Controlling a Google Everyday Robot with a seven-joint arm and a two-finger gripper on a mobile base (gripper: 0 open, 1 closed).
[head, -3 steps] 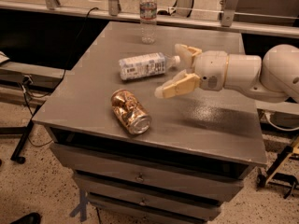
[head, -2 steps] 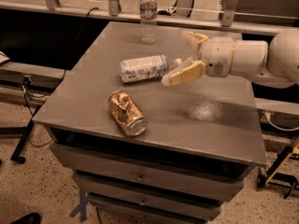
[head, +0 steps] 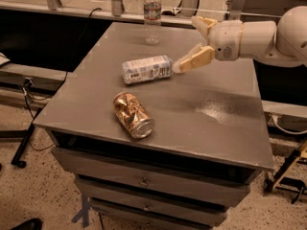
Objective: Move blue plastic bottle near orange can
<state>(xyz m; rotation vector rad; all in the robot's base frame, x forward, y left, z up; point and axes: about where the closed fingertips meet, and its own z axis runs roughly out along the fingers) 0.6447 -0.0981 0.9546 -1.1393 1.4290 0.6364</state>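
Note:
The blue plastic bottle (head: 146, 69) lies on its side near the middle of the grey table (head: 211, 123), its white cap pointing right. The dented orange can (head: 133, 114) lies on its side in front of it, a short gap away, silver end facing the front. My gripper (head: 195, 40) hovers just right of the bottle's cap, above the table. Its tan fingers (head: 195, 59) are spread open and hold nothing; the lower finger is close to the cap.
A slimmer clear bottle (head: 152, 14) with a dark label band stands upright at the table's back edge. Metal rails run behind the table. Drawers sit under the tabletop, and cables and stand legs lie on the floor at both sides.
My gripper has moved up and back, away from the table's front and away from the can, ending higher by the bottle's cap. The bottle and can have not moved.

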